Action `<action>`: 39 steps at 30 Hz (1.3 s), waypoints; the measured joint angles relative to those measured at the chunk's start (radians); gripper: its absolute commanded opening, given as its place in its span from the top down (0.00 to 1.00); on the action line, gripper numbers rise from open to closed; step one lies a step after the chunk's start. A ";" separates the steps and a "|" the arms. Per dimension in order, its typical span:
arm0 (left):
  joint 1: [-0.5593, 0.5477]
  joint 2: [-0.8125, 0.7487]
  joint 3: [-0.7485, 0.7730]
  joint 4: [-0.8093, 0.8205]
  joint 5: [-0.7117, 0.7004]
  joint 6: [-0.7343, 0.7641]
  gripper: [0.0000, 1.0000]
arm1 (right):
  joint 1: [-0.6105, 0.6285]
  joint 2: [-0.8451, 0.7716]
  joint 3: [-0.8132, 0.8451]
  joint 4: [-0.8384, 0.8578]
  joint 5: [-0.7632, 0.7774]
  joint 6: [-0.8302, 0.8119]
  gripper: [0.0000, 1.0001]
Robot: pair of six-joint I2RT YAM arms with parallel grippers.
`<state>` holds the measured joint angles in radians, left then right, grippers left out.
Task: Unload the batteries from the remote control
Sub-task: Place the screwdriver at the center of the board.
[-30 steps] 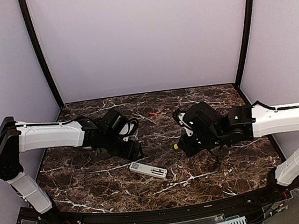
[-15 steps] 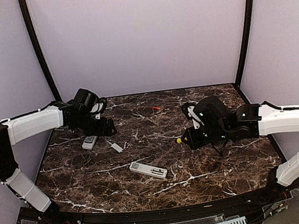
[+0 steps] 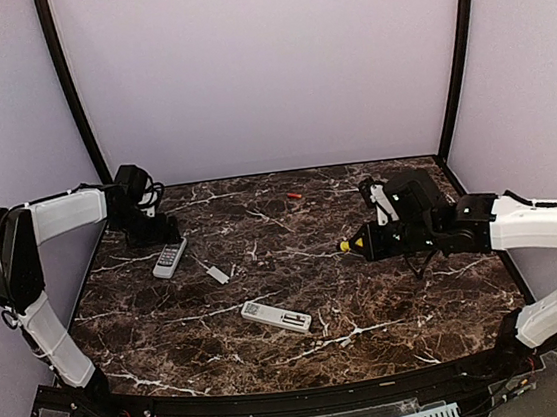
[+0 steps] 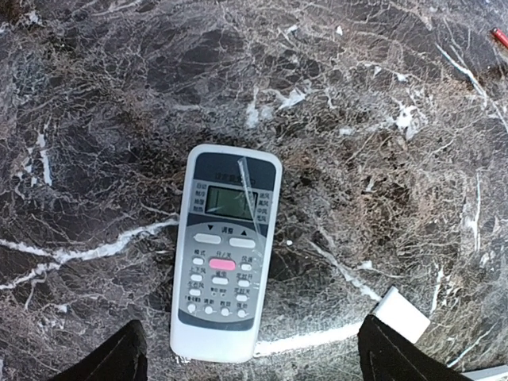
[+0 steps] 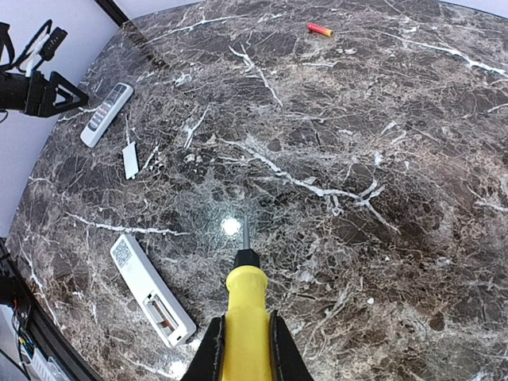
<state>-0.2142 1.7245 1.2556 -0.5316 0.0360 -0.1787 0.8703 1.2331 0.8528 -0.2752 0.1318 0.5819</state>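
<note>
A slim white remote control (image 3: 276, 317) lies back up near the table's middle, its battery bay (image 5: 163, 313) uncovered; I cannot tell what is inside. A second grey-white remote (image 4: 225, 250) with a pink button lies face up at the far left. My left gripper (image 4: 254, 365) hangs over its near end, open, its fingers either side and apart from it. One reddish battery (image 3: 294, 197) lies alone at the back centre. On the right, my right gripper (image 5: 244, 349) is shut on a yellow-handled screwdriver (image 5: 248, 298), whose tip hovers above bare marble.
A small flat white cover plate (image 3: 217, 274) lies between the two remotes, close to my left gripper's right finger (image 4: 393, 357). The left wall stands close behind my left arm (image 3: 68, 212). Dark marble table (image 3: 410, 304) with a raised front rim.
My left arm has swung from the middle back to the far left corner, uncovering the buttoned remote and cover plate, and its jaws have widened. My right arm has drawn back rightward with the screwdriver.
</note>
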 measured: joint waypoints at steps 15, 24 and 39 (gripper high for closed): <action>0.001 0.116 0.002 -0.019 -0.067 0.037 0.09 | -0.090 -0.017 -0.057 0.089 -0.088 -0.003 1.00; 0.001 0.150 0.003 -0.021 -0.068 0.042 0.12 | -0.180 0.090 -0.107 0.285 -0.225 0.038 1.00; 0.001 0.149 0.005 -0.021 -0.071 0.045 0.11 | -0.270 0.442 -0.080 0.567 -0.405 0.093 0.91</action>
<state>-0.2131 1.8736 1.2602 -0.5526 -0.0349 -0.1337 0.6006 1.6752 0.7731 0.2916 -0.2729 0.6754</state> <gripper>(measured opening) 0.886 0.121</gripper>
